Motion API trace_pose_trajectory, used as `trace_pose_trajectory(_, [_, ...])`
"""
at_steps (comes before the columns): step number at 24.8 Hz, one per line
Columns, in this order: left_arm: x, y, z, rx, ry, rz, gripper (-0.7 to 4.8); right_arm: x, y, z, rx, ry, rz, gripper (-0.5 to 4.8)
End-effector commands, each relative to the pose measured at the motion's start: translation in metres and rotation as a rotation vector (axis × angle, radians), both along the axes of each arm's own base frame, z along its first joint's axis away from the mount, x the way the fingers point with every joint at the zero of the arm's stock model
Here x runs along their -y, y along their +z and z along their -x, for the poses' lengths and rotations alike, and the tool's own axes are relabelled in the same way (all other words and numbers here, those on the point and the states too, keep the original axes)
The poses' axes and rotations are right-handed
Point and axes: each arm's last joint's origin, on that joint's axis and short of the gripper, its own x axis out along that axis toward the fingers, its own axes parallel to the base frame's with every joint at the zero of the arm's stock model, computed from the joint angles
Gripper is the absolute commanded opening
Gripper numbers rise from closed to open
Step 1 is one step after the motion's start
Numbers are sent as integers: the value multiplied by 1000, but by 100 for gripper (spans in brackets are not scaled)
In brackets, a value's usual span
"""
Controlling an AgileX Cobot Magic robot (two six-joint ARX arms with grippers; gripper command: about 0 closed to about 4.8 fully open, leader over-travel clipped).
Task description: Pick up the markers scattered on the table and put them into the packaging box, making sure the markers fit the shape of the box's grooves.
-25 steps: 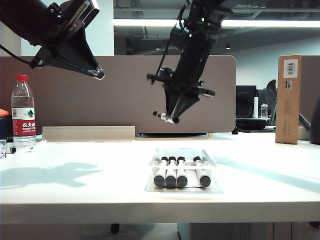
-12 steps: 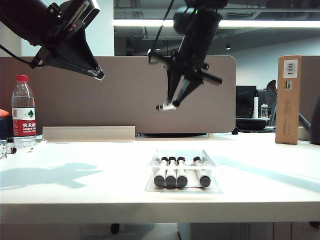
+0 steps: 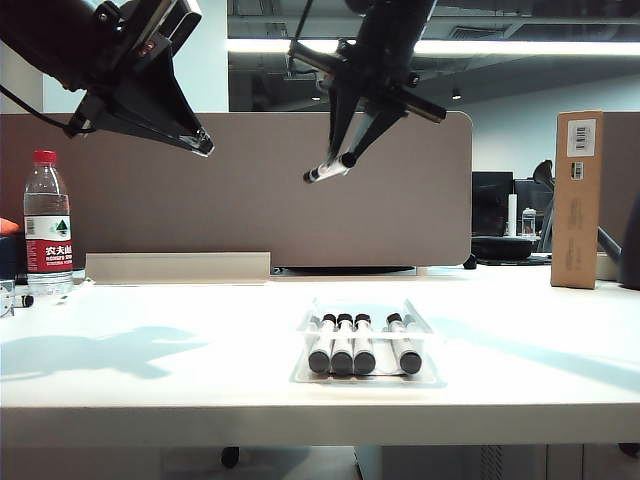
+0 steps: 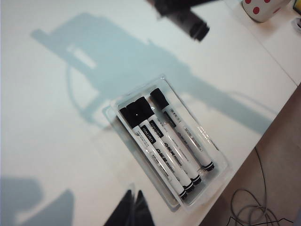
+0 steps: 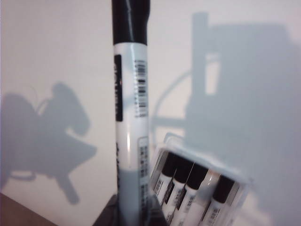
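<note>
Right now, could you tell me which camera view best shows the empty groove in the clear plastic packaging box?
The left wrist view: it looks down on the empty groove. The exterior view shows only a low gap; the right wrist view blurs it.

Off to my left a water bottle with a red cap stands upright near the back edge. Behind it runs a brown partition, with a pale strip along its foot. Far to my right a tall brown carton with barcode labels stands upright. A white cup with red dots sits apart.
</note>
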Motion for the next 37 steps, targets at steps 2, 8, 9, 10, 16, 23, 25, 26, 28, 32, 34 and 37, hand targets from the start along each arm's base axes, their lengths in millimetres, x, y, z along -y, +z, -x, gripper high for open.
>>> trace_pose_trajectory(2, [0, 2, 0, 24, -15, -2, -6, -7, -18, 10, -54, -5, 52, -5])
trace_pose_trajectory(8, [0, 2, 0, 19, -15, -3, -6, 9, -23, 28, -74, -41, 53, -5])
trace_pose_trajectory(9, [0, 2, 0, 20, -15, -3, -6, 12, -24, 34, -77, -49, 44, -5])
trace_pose_trajectory(10, [0, 2, 0, 20, -15, -3, -6, 18, -27, 44, -72, -60, 14, -5])
trace_pose_trajectory(16, [0, 2, 0, 19, -15, -3, -6, 28, -54, 69, -85, -140, -166, -6])
trace_pose_trajectory(23, [0, 1, 2, -3, -36, 11, -6, 23, -88, 83, -94, -152, -154, -6])
trace_pose_trajectory(25, [0, 1, 2, -7, -52, 26, -6, 16, -92, 90, -79, -152, -171, -6])
trace_pose_trajectory(26, [0, 1, 2, -9, -57, 31, -6, 13, -94, 93, -78, -151, -181, -6])
trace_pose_trajectory(28, [0, 1, 2, -9, -60, 32, -6, 7, -102, 106, -37, -180, -154, -6])
trace_pose_trajectory(32, [0, 1, 2, -10, -60, 32, -6, 7, -111, 128, 3, -212, -147, -6])
trace_pose_trajectory(34, [0, 1, 2, -8, -59, 32, -6, 14, -123, 136, -15, -257, -171, -6])
trace_pose_trajectory(37, [0, 1, 2, -9, -60, 33, -6, 20, -127, 140, -13, -283, -195, -6])
